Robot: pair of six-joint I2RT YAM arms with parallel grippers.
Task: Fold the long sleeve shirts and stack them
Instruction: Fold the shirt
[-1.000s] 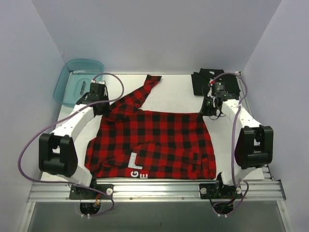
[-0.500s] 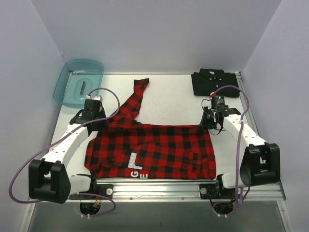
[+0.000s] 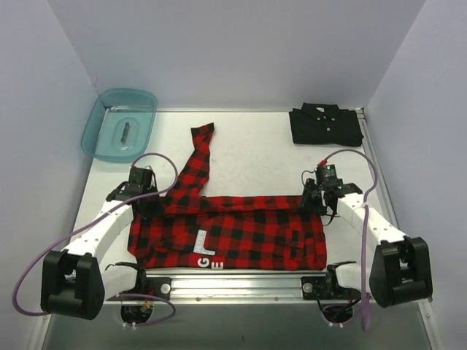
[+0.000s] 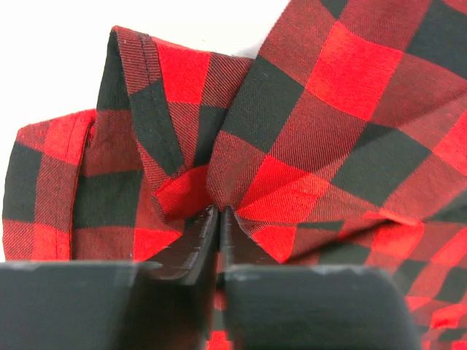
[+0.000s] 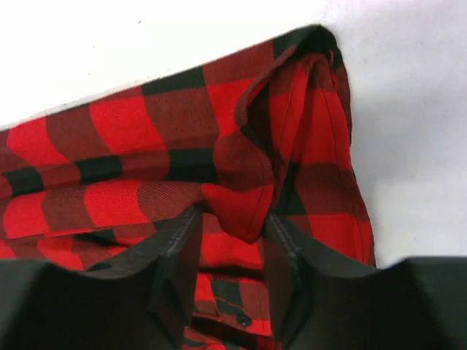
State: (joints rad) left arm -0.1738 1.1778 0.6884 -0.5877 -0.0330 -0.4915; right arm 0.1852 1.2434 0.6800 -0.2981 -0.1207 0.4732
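The red-and-black plaid shirt [image 3: 233, 230] lies at the near edge of the white table, its far part folded toward me, white letters near the hem. One sleeve [image 3: 198, 157] trails toward the back. My left gripper [image 3: 146, 200] is shut on the shirt's left fold; the left wrist view shows the jaws [image 4: 219, 213] pinching bunched plaid [image 4: 328, 109]. My right gripper [image 3: 315, 200] is at the shirt's right fold; in the right wrist view its fingers [image 5: 232, 219] stand apart with a loose flap of plaid [image 5: 146, 146] between them. The black shirt [image 3: 325, 125] lies folded at the back right.
A translucent teal bin [image 3: 109, 138] sits at the back left corner with a small dark object [image 3: 125, 133] inside. A metal rail [image 3: 233, 286] runs along the near table edge. Pale walls close in the left, right and back.
Both grippers have pulled toward the near edge, dragging the shirt's far edge over its body into a narrower band. The sleeve slid nearer. The right fingers now stand apart.
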